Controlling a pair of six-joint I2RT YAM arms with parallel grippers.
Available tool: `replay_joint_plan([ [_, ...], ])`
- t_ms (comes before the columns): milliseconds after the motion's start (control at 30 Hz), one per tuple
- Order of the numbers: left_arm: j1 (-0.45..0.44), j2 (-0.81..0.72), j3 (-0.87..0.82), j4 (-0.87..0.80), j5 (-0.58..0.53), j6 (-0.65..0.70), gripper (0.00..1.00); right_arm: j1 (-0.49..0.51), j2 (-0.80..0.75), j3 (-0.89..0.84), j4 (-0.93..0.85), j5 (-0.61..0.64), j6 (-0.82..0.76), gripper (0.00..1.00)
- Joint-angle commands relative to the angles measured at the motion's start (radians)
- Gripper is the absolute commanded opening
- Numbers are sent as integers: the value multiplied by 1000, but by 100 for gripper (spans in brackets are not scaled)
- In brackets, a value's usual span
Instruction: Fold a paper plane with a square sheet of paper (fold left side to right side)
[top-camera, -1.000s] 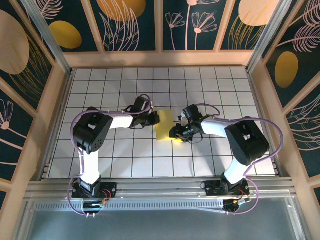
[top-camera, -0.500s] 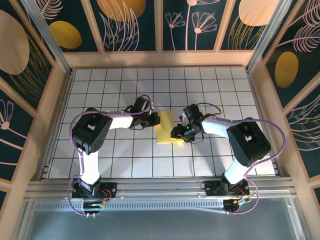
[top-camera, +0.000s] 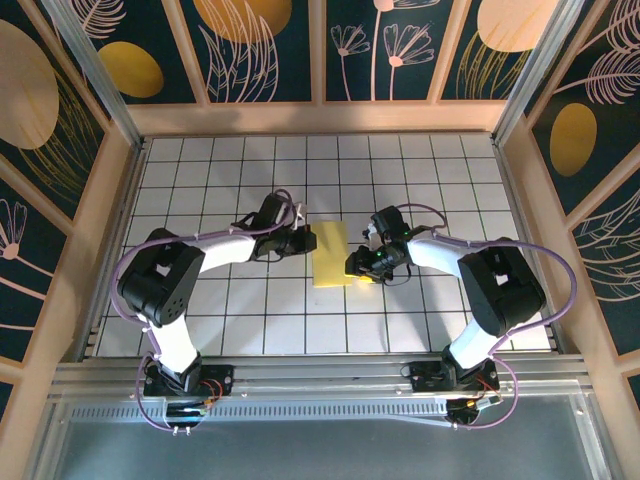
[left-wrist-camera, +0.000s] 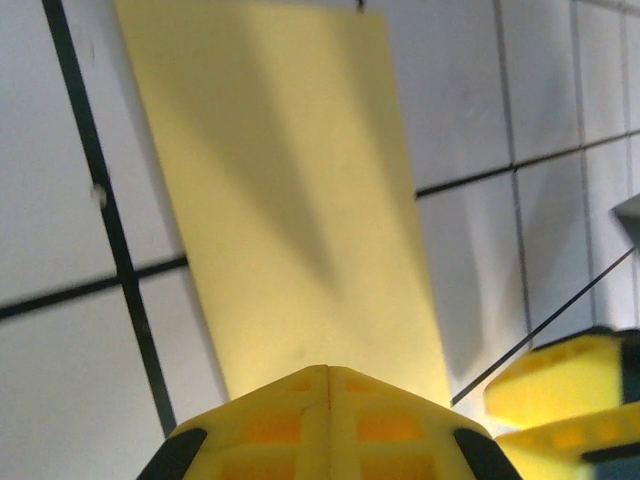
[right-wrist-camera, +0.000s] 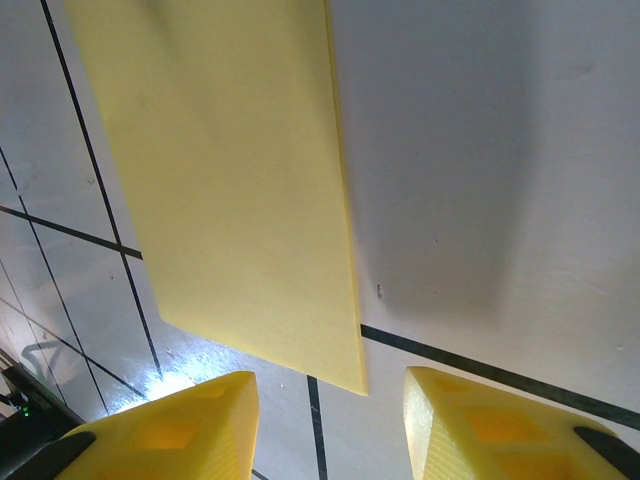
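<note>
Folded sheet (top-camera: 331, 254) is seen lying flat mid-bench (top-camera: 200, 180).
Left fingers (left-wrist-camera: 290, 420) are closed together at its 9 o'clock edge, probably to press the crease; right fingers (right-wrist-camera: 470, 420) are parted, empty, at 5 o'clock.

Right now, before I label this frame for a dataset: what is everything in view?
sheet of paper: one, pale yellow, a narrow rectangle lying flat mid-table between the grippers
table: one, white tiles with black grid lines, under everything
wall panels: several, dark teal with floral prints, around the table
rail: one, silver, near edge
left arm: one, white and black, left side
right arm: one, white and black, right side
left gripper: one, yellow, shut, at the paper's left edge
right gripper: one, yellow, open, at the paper's near right corner
</note>
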Motion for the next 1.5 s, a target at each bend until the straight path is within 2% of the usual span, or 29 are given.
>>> replay_joint_plan([
  [0,-17,-7,-29,-27,27,-22,1,-5,-10,24,-24,19,-23,43],
  [600,-23,70,-18,-53,-1,-3,0,-6,-7,23,-38,0,-21,43],
  [867,-24,67,-18,-97,-36,19,0,-4,-10,-1,-6,-59,15,45],
  [1467,-26,69,-19,-88,-36,18,0,20,51,-7,43,-78,45,44],
])
